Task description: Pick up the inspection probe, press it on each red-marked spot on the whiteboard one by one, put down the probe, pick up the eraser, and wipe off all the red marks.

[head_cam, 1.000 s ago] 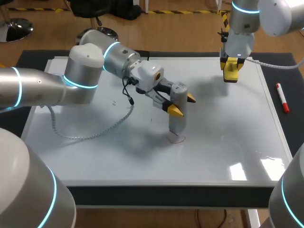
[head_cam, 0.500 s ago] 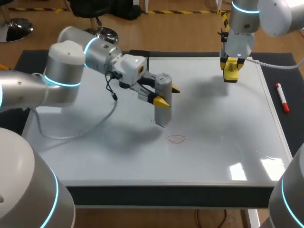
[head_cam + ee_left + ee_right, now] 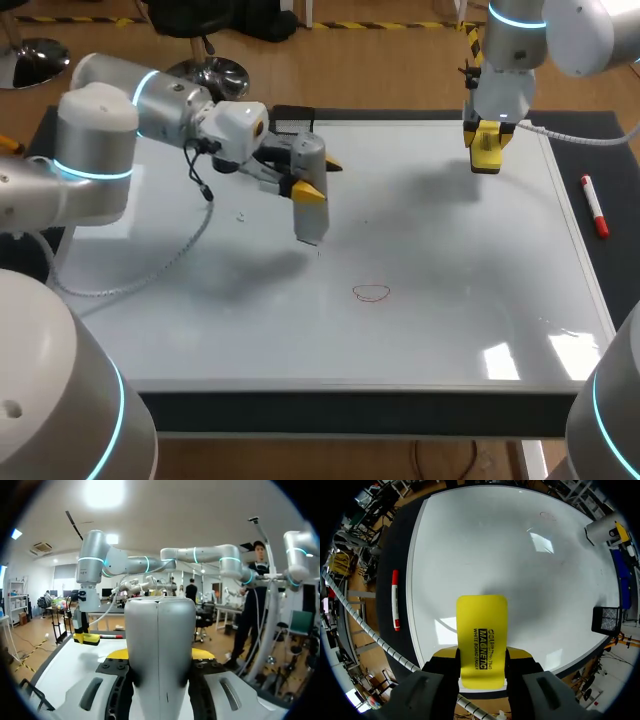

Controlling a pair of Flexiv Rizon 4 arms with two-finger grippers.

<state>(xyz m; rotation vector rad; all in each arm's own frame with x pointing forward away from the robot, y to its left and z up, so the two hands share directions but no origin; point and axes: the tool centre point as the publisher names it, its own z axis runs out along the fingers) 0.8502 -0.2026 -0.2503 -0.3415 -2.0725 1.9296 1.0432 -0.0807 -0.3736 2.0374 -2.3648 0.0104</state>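
My left gripper [image 3: 318, 180] is shut on the grey cylindrical probe [image 3: 310, 208], which hangs tip-down over the whiteboard [image 3: 200, 330], left of and behind the red oval mark [image 3: 371, 292]. In the left wrist view the probe [image 3: 160, 645] fills the space between the yellow-tipped fingers [image 3: 202, 653]. My right gripper [image 3: 487, 140] is shut on the yellow eraser [image 3: 487, 152] above the board's far right part. The right wrist view shows the eraser [image 3: 482, 630] held over the whiteboard [image 3: 485, 555], with the red mark [image 3: 547, 515] and the probe [image 3: 600, 530] far ahead.
A red marker [image 3: 594, 205] lies on the dark mat right of the board, also visible beside the eraser as the marker [image 3: 395, 600]. A black mesh holder [image 3: 290, 120] stands at the board's far edge behind my left gripper. Faint small marks [image 3: 242, 215] show left of the probe.
My left arm lifted the probe off the red mark and carried it back and to the left. The mark is now uncovered. The right arm stayed still.
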